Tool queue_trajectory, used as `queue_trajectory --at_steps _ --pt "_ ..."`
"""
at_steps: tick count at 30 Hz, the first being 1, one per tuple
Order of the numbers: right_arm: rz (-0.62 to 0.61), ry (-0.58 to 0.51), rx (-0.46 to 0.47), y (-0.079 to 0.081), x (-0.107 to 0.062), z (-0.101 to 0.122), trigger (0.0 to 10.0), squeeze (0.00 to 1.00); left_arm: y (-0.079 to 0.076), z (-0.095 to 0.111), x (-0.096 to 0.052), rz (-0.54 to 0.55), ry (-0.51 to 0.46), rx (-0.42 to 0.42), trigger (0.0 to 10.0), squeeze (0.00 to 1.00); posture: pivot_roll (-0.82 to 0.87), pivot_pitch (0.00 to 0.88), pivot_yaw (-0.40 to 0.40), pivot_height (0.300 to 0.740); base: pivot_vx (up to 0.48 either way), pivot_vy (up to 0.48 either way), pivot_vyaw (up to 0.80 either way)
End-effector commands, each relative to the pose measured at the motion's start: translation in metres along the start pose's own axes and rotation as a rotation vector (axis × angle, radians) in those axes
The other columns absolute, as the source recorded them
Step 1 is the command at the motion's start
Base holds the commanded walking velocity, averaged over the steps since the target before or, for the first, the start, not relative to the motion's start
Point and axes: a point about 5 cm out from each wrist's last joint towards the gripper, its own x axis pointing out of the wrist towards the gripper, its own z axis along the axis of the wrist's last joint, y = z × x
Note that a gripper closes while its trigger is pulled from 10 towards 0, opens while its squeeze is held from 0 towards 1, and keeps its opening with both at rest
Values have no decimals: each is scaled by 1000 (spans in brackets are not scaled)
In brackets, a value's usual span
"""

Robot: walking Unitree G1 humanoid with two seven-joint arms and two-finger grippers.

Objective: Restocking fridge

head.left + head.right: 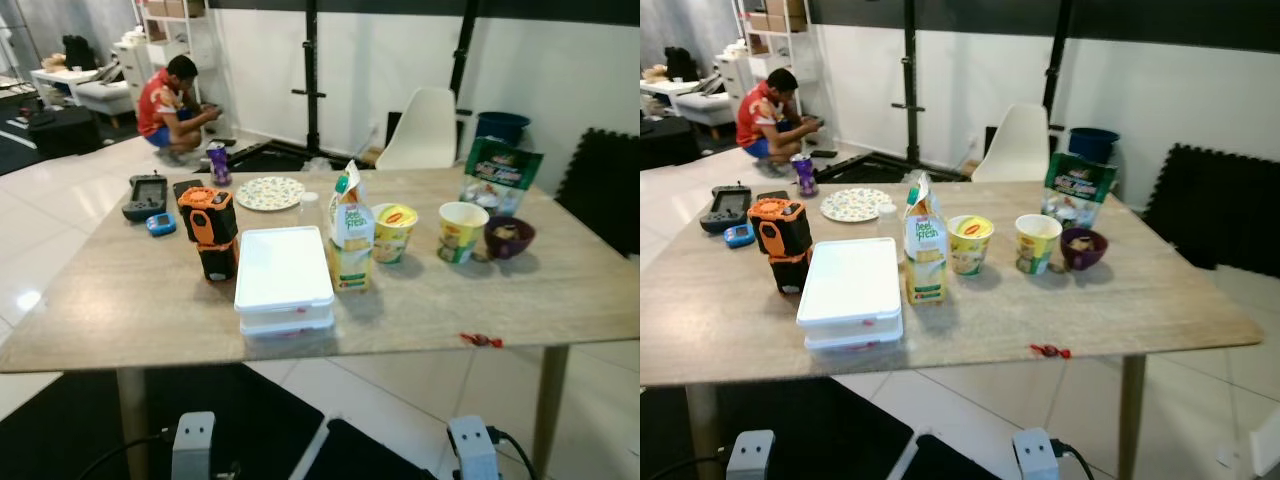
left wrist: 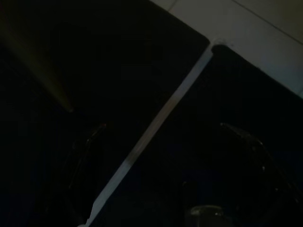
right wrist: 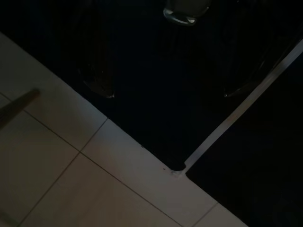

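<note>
Both arms hang idle below the surface's near edge; the left pincer (image 2: pixel 161 142) and right pincer (image 3: pixel 168 90) point at black floor mats, fingers spread, released and grasping nothing. On the pale wooden surface (image 1: pixel 120 300), a stacked white lidded plastic box (image 1: pixel 283 275) sits just beside an upright yellow-green juice carton (image 1: pixel 351 235), near the front edge; open tiled floor lies left.

Table count: eleven kinds of thing.
One juice carton (image 1: pixel 351 232), two noodle cups (image 1: pixel 394 232) (image 1: pixel 462 231), one purple bowl (image 1: pixel 509 237), one green pouch (image 1: pixel 499 176), two stacked white boxes (image 1: pixel 283 277), one plate (image 1: pixel 269 193), one can (image 1: pixel 218 162), three handheld devices (image 1: pixel 146 196) (image 1: pixel 161 224), one orange tool (image 1: pixel 209 231), one red-wrapped candy, one clear bottle.
</note>
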Motion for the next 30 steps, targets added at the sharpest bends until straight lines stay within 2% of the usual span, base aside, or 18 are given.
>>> queue_trajectory --at_steps 1,6,17,30 --pt "-9 17 7 -2 -2 -5 10000 0 2 -6 -1 4 24 0 10000 0 38 86 19 734 266 0 0" --pt "-14 23 8 -3 -2 -6 10000 0 0 -5 0 4 26 -2 10000 0 38 86 19 734 254 0 0" --pt "-17 34 7 -3 -3 -8 10000 0 1 -6 -1 26 23 20 10000 0 44 94 16 734 0 0 0" --pt "-10 51 -3 -2 -4 -12 10000 0 4 -15 -5 51 31 -7 10000 0 50 106 7 734 0 0 0"
